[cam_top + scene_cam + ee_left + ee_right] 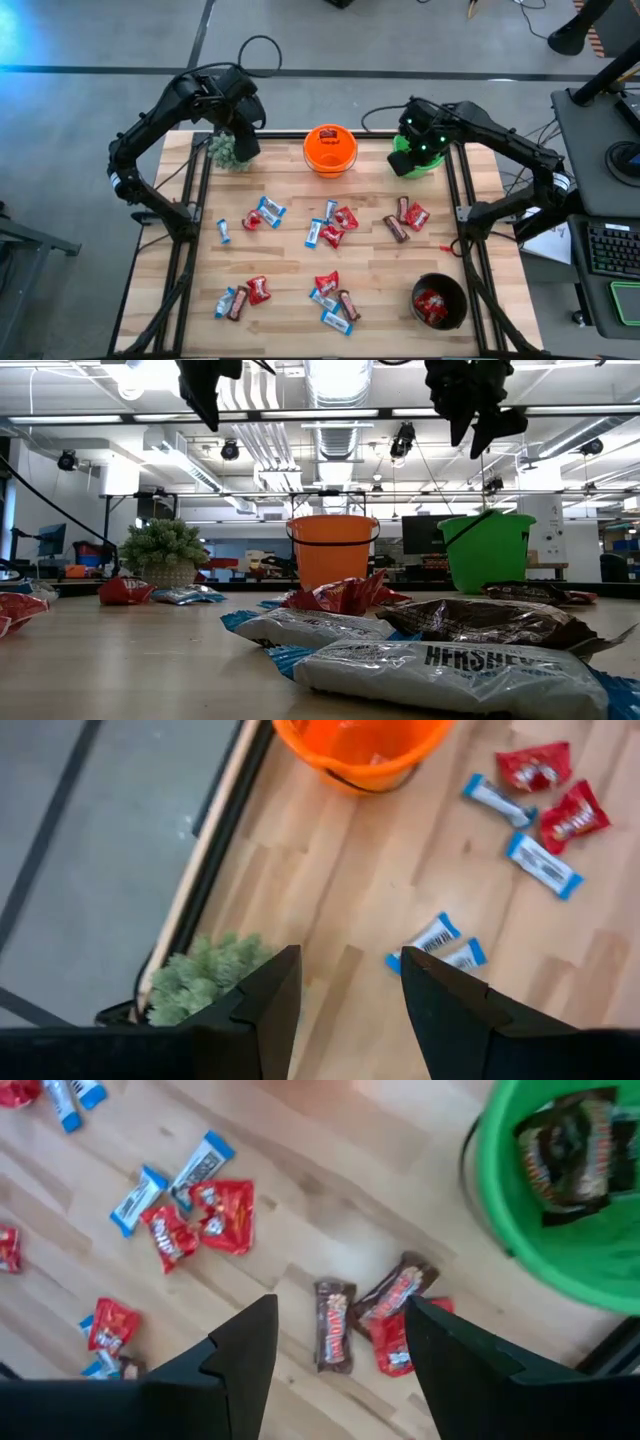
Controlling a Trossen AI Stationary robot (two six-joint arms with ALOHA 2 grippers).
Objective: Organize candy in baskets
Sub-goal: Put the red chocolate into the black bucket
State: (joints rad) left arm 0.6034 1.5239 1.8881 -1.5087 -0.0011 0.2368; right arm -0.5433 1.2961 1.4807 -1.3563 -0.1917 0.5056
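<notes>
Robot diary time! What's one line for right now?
left tool: open, empty, above plant | right tool: open, empty, by green basket, brown bars inside | black basket: red packets | candy: mostly loose on table

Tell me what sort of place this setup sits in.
Probably a robotics lab or open workshop: exposed ceiling ducts and strip lights overhead, a desk with a keyboard beside the wooden table, and loose cables on the grey floor.

Orange basket [330, 150], green basket [415, 160], black basket [440, 300] upright; wrapped candy [330, 230] scattered between
</notes>
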